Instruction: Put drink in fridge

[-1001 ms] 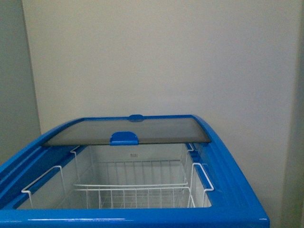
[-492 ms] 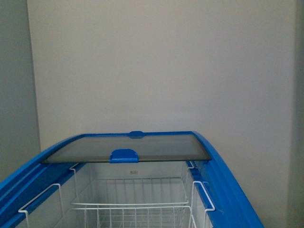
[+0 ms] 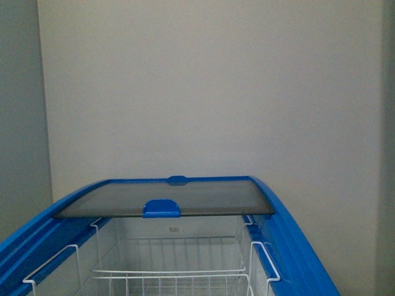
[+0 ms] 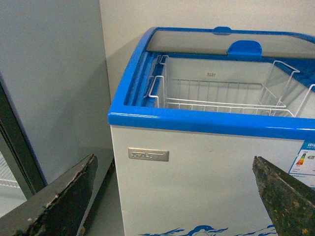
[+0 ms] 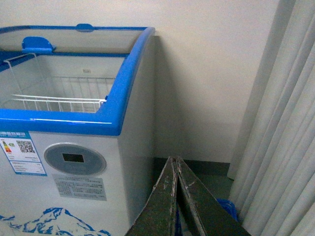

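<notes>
The fridge [image 3: 296,246] is a white chest freezer with a blue top rim. Its glass lid [image 3: 185,198] with a blue handle [image 3: 162,208] is slid to the back, so the front half is open over white wire baskets [image 3: 179,277]. No drink shows in any view. In the left wrist view, my left gripper [image 4: 173,160] is open and empty, facing the fridge's [image 4: 206,123] white front wall below the rim. In the right wrist view, my right gripper [image 5: 174,160] is shut with nothing visible in it, by the fridge's [image 5: 113,118] front right corner.
A taller grey cabinet [image 4: 49,73] stands close to the fridge's left side. A plain wall is behind the fridge. A pale curtain [image 5: 280,123] hangs to the right, with a blue object [image 5: 227,206] on the floor by it.
In the front view the fridge now sits lower in the picture. Its front rim has dropped out of view and more wall shows above it.
</notes>
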Controlling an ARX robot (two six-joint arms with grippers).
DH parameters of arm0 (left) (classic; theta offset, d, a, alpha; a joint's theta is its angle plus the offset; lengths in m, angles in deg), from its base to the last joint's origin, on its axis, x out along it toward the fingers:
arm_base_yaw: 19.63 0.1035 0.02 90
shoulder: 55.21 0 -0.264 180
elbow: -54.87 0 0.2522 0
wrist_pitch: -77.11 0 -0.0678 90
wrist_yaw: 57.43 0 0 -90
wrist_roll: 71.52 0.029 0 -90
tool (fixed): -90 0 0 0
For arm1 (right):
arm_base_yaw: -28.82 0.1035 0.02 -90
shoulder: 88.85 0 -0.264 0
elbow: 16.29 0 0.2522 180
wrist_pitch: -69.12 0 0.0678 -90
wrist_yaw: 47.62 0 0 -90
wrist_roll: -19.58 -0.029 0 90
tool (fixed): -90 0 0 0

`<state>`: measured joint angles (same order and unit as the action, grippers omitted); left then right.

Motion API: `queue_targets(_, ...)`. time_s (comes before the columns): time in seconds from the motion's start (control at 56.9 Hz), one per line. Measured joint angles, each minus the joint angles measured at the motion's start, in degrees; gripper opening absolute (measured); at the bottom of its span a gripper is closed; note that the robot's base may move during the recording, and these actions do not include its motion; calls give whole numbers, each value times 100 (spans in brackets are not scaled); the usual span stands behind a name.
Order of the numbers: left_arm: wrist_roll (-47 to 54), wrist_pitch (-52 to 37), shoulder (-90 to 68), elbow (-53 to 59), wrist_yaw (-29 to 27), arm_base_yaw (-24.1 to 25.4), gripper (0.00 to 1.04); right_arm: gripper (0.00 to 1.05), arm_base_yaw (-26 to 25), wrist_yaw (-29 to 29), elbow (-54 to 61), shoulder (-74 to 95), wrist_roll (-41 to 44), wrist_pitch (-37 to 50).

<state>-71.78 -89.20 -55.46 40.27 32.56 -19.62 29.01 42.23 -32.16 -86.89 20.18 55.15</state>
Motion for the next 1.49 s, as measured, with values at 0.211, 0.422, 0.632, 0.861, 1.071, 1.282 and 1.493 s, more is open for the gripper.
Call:
queue_targets(0.211,0,0,0,0,0,0,97,3,-4,11,120,-160,0,9)
queue_targets(0.422,0,0,0,0,0,0,97,6,-4,9,120,-160,0,9)
queue_targets(0.632,0,0,0,0,0,0,97,46,-4,9,120,-162,0,9)
queue_targets(0.861,0,0,0,0,0,0,97,82,-4,9,120,-162,0,11)
queue_targets(1.071,0,0,0,0,0,0,97,97,-4,11,120,-162,-4,9)
queue_targets(1.282,0,0,0,0,0,0,97,97,-4,11,120,-164,-4,11)
queue_targets(1.493,0,0,0,0,0,0,97,97,-4,9,120,-164,-4,11)
